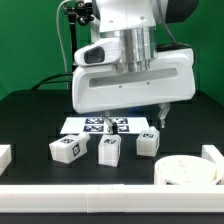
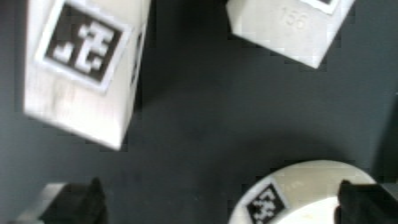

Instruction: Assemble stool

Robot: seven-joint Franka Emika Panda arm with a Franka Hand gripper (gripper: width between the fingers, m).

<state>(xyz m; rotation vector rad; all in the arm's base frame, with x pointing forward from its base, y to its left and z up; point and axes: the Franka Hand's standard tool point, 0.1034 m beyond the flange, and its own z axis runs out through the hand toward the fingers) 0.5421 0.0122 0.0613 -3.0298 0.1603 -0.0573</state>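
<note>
This is a robotics lab bench rather than a home or a shop: a black table (image 1: 30,125) stands before a plain green backdrop (image 1: 25,40), and a white robot arm (image 1: 130,25) with dark cables (image 1: 68,28) hangs over the table's back edge. Long white border rails (image 1: 70,190) fence the front edge and its corners. The marker board (image 1: 108,125) lies flat toward the back edge, and three small white legs (image 1: 108,150) (each wearing a black-and-white square tag, as the board does in plenty) sit in a row near the table's middle.
</note>
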